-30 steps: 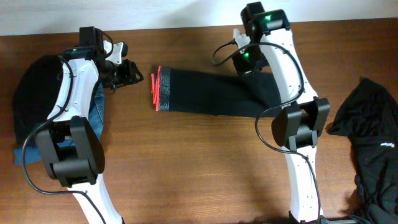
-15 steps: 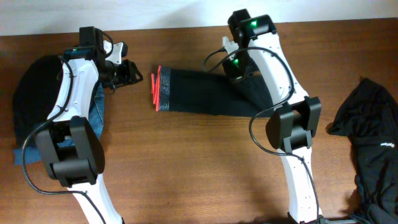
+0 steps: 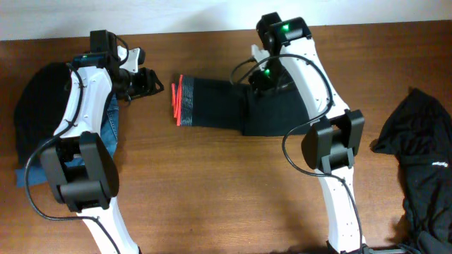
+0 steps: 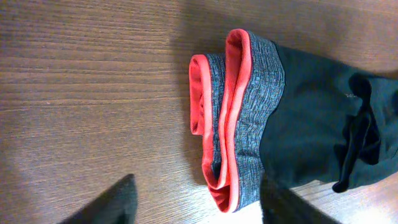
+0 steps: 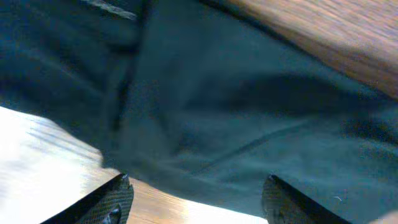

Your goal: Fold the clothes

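Right gripper point(image 5: 196, 202): fingers wide apart, nothing clamped. Its wrist view is mostly black cloth above the tips, with bare wood at lower left. From overhead we see it at upper centre, over the top edge of the leggings point(image 3: 212, 106); we can't tell whether the tips touch the fabric. Left gripper point(image 4: 199, 208): fingers also apart and empty, hovering over bare table point(image 3: 212, 197) just left of the waistband point(image 4: 249, 118), not touching it. The leggings lie flat across the upper middle of the overhead frame, between the two grippers, waistband end at left. The waistband is grey-speckled with a coral-red edge, and we see two layers slightly offset in the left wrist view. The right end of the leggings is a wider, doubled-looking black block under the right arm; the left part is a narrower band. A second black garment point(image 3: 424, 162) is crumpled at the right edge of the frame, well apart from the leggings, with small white lettering point(image 3: 439, 163) on it. A third black heap point(image 3: 35, 106) sits at the left edge beside the left arm, with blue denim point(image 3: 109, 127) showing at its right and lower edges.
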`<state>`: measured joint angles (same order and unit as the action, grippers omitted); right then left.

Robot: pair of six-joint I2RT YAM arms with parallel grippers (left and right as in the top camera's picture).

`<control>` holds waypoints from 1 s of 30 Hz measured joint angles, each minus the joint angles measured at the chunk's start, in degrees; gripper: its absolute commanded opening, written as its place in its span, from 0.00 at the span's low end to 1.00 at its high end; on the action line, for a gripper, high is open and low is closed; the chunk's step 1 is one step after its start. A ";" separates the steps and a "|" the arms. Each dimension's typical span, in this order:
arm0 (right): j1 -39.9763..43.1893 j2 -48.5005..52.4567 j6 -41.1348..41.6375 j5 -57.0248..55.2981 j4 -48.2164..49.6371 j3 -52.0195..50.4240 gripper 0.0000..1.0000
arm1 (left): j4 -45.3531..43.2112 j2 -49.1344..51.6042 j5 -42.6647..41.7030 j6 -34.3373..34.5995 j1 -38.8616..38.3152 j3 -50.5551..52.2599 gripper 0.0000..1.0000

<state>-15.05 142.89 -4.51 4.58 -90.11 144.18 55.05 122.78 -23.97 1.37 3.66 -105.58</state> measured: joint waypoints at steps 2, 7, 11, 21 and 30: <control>1.29 0.00 -0.02 -1.18 -0.85 0.00 0.64 | 0.02 0.00 0.00 -0.07 0.00 0.00 0.78; 4.70 0.00 0.20 -2.62 -2.73 -0.02 0.52 | 0.02 0.00 -0.04 -0.28 0.00 0.00 0.81; 6.56 0.00 0.20 -3.15 -2.84 -0.57 0.52 | -0.02 0.00 -0.26 -0.28 -0.28 0.00 0.84; 6.82 0.00 0.20 -3.28 2.36 -13.31 0.52 | -0.44 0.00 -0.72 -0.31 -5.09 0.00 0.87; 6.80 0.00 0.22 -3.28 6.32 -21.46 0.53 | -1.81 4.04 -1.09 -0.31 -6.64 0.00 0.87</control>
<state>-8.25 142.89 -4.29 1.30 -83.79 122.72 53.23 126.82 -25.06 1.06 -2.98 -105.58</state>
